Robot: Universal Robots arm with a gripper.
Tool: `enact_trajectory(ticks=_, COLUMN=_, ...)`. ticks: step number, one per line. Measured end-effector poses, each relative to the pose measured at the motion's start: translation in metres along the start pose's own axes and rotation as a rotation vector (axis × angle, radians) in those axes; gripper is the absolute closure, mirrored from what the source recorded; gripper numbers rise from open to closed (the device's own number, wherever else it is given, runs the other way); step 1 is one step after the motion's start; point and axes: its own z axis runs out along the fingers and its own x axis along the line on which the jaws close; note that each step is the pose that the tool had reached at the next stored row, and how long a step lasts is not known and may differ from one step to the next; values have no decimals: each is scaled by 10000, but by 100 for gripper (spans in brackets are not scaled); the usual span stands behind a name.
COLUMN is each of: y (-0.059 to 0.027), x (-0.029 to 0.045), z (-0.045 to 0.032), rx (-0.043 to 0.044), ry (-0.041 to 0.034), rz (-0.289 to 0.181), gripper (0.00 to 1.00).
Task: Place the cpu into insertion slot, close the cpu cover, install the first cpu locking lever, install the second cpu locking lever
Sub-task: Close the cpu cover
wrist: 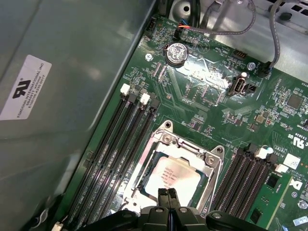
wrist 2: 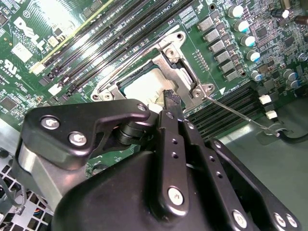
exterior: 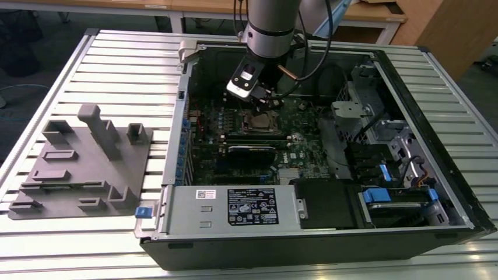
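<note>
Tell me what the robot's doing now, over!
End effector shut, tips over the cpu. The cpu seated, cpu cover down around it. One thin lever sticking out.

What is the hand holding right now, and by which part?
Nothing: the hand is shut empty, tips at the edge of the cpu cover.

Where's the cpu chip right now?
In the first wrist view the cpu sits in the insertion slot, framed by the cpu cover, between memory slots.

1. cpu [wrist 2: 142,85]: near part is lying hidden behind the gripper [wrist 2: 171,100] in the second wrist view.
2. cpu cover [wrist: 210,163]: near edge is disappearing under the fingertips [wrist: 164,193] in the first wrist view, seemingly running past the picture's edge.
</note>
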Motion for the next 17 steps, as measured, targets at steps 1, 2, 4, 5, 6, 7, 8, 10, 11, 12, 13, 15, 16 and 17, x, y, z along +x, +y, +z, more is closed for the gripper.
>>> enact_trajectory(ticks=1, y=0, x=0, z=0, rx=1, ry=0, rz=-24, gripper=89)
enact_trajectory(ticks=2, y=0, x=0, z=0, rx=2, ry=1, rz=-53, gripper=89)
enact_trajectory(ticks=4, y=1, x=0, z=0, rx=-3, ry=0, rz=-163, gripper=89)
enact_trajectory(ticks=5, y=1, x=0, z=1, rx=-7, ry=0, rz=-240, gripper=89)
enact_trajectory(ticks=6, y=1, x=0, z=1, rx=-7, ry=0, rz=-332, gripper=89)
enact_trajectory(ticks=7, y=0, x=0, z=1, rx=-7, ry=1, rz=-437, gripper=89)
enact_trajectory(ticks=8, y=0, x=0, z=1, rx=-6, ry=2, rz=-547, gripper=89)
enact_trajectory(ticks=10, y=0, x=0, z=1, rx=-3, ry=5, rz=-790, gripper=89)
enact_trajectory(ticks=11, y=-1, x=0, z=2, rx=1, ry=8, rz=-935, gripper=89)
enact_trajectory(ticks=12, y=-1, x=0, z=3, rx=6, ry=13, rz=-1087, gripper=89)
enact_trajectory(ticks=13, y=0, x=0, z=3, rx=12, ry=17, rz=-1263, gripper=89)
enact_trajectory(ticks=15, y=0, x=0, z=3, rx=22, ry=24, rz=-1557, gripper=89)
enact_trajectory(ticks=16, y=-1, x=0, z=3, rx=24, ry=27, rz=-1661, gripper=89)
enact_trajectory(ticks=17, y=-1, x=0, z=3, rx=26, ry=28, rz=-1708, gripper=89)
